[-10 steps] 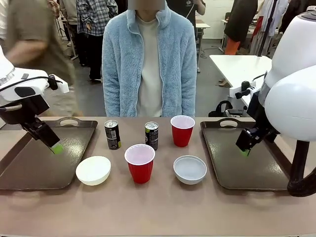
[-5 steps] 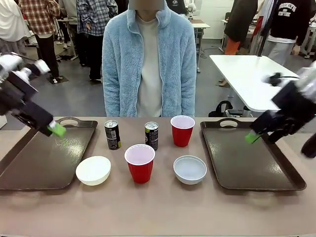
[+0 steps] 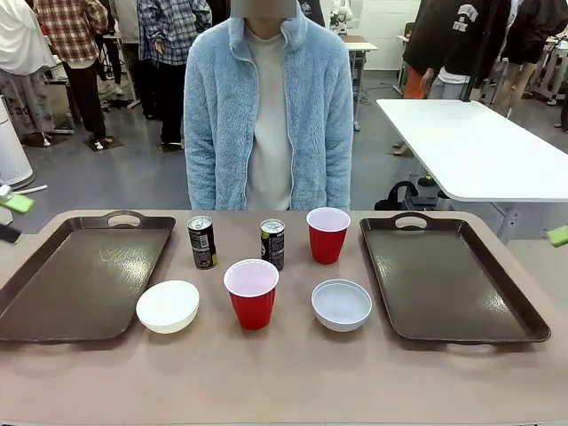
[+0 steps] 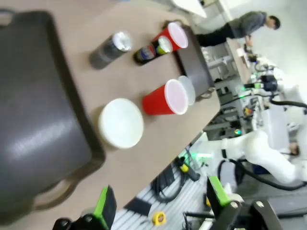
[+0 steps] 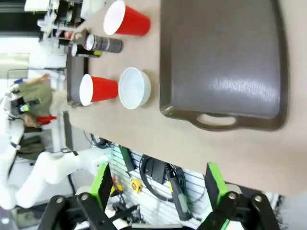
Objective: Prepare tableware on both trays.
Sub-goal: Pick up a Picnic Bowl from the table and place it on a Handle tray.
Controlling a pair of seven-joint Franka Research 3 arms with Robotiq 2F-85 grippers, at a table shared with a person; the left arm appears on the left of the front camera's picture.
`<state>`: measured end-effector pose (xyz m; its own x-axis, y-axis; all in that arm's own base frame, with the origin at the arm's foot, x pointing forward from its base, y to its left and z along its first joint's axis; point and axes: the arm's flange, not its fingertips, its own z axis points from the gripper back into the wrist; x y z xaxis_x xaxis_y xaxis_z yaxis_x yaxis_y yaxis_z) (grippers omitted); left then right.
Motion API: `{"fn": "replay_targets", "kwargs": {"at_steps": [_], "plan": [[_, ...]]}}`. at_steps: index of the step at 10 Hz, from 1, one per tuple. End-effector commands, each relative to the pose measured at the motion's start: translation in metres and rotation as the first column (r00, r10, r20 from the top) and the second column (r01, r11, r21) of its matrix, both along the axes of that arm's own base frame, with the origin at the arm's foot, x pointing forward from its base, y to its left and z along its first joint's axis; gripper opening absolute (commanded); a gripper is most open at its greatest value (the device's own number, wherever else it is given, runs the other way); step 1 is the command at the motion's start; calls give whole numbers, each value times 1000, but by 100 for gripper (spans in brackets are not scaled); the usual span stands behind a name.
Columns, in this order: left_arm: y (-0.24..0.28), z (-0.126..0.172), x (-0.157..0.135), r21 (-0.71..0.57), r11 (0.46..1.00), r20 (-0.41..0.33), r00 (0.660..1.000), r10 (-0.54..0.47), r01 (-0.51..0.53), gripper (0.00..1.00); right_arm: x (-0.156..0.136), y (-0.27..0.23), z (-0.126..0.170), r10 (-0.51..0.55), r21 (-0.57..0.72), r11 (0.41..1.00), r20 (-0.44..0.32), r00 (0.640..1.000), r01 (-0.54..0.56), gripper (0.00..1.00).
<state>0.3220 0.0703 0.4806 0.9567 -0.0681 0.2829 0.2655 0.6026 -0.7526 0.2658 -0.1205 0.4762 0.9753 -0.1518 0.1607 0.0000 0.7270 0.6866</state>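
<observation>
Two dark brown trays lie bare, one at the left (image 3: 80, 284) and one at the right (image 3: 453, 284). Between them stand two dark cans (image 3: 202, 241) (image 3: 272, 243), a red cup (image 3: 327, 233) at the back and another red cup (image 3: 252, 293) in front. A cream bowl (image 3: 168, 306) and a grey-white bowl (image 3: 342, 304) sit near the front. My left gripper (image 4: 160, 201) is open and empty, high above the left tray's (image 4: 33, 120) near end. My right gripper (image 5: 158, 187) is open and empty, off the right tray's (image 5: 225, 62) near end.
A person in a light blue fleece (image 3: 268, 106) stands at the far side, hands out of view. A white table (image 3: 470, 142) stands behind on the right. Green fingertips show at the left edge (image 3: 18, 202) and right edge (image 3: 557, 235) of the front view.
Both arms have swung up and outward from over the trays to the picture's edges. The tableware and the trays have not moved.
</observation>
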Motion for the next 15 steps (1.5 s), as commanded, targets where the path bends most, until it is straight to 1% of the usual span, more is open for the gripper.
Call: {"fn": "replay_targets", "kwargs": {"at_steps": [1,3,5,6,7,14,15], "plan": [[28,-2,-7,85,996,-71,996,47,-41,100,-2,-11,-5,-5,38,999,-24,1000,6,100],[53,-7,-16,104,991,-95,991,96,-86,100,-5,-24,-5,-1,59,998,-38,999,4,100],[63,-11,-17,113,988,-105,988,118,-106,100,-7,-23,-1,-2,49,999,-46,999,5,100],[59,-12,-17,135,986,-94,989,112,-99,100,-7,-18,2,7,29,1000,-36,999,-6,100],[63,-12,-19,96,989,-89,988,124,-116,100,-10,-23,-5,-21,34,999,-57,998,23,100],[63,-12,-19,96,989,-89,988,124,-116,100,-10,-23,-5,-21,34,999,-57,998,23,100],[63,-12,-19,96,989,-89,988,124,-116,100,-9,-25,-3,-33,13,999,-73,997,34,100]]}}
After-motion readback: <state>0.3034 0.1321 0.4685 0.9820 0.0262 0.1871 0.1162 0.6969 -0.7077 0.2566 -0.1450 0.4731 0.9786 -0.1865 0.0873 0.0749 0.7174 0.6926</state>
